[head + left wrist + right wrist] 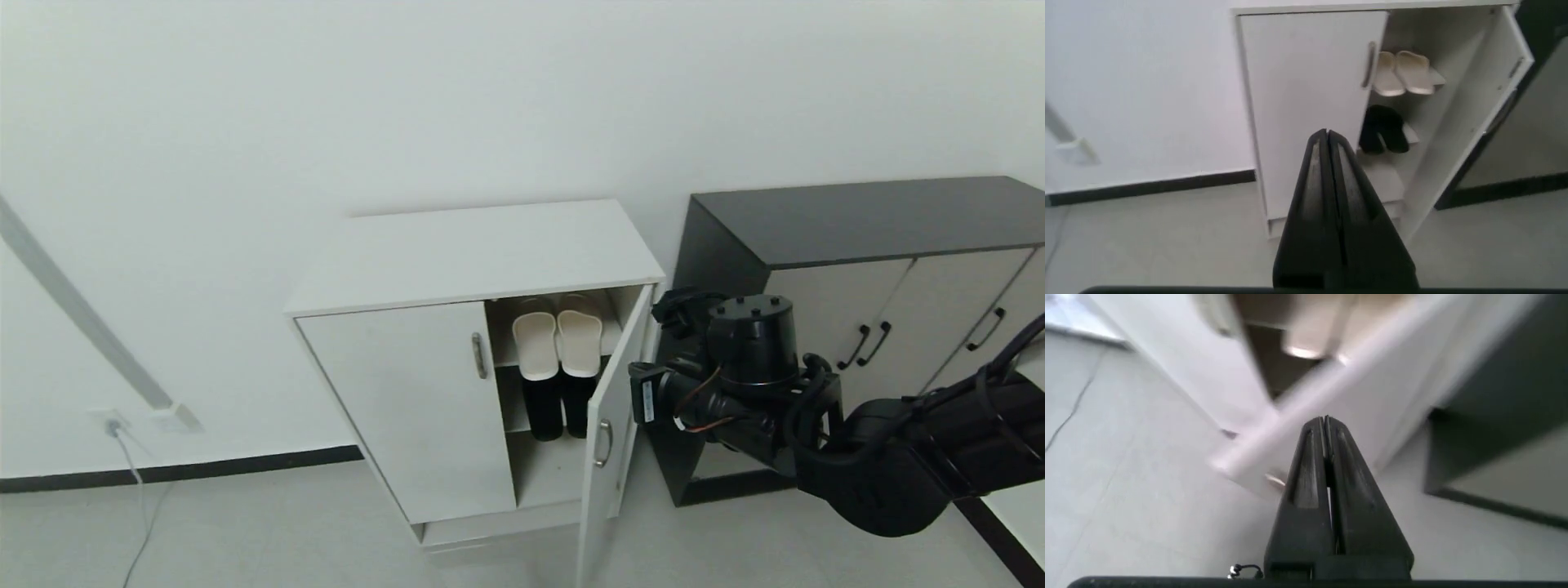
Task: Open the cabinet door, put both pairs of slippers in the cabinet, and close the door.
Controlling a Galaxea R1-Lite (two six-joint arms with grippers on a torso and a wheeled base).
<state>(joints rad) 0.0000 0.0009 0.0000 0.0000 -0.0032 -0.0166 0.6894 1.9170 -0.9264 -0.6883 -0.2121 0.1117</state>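
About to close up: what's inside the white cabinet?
A cream pair of slippers above, a black pair below them. The closed left door hides that half of the inside.

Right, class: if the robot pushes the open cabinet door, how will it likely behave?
The door looks like a flat, stiff panel, so it should probably swing rather than flex. It seems thin, so it is likely light. The shut right gripper might slide on its smooth face.

You stood in a plain room, home or office: white wall (245, 122), pale floor (245, 531), shoe cabinet (482, 253) beside dark sideboard (865, 216)
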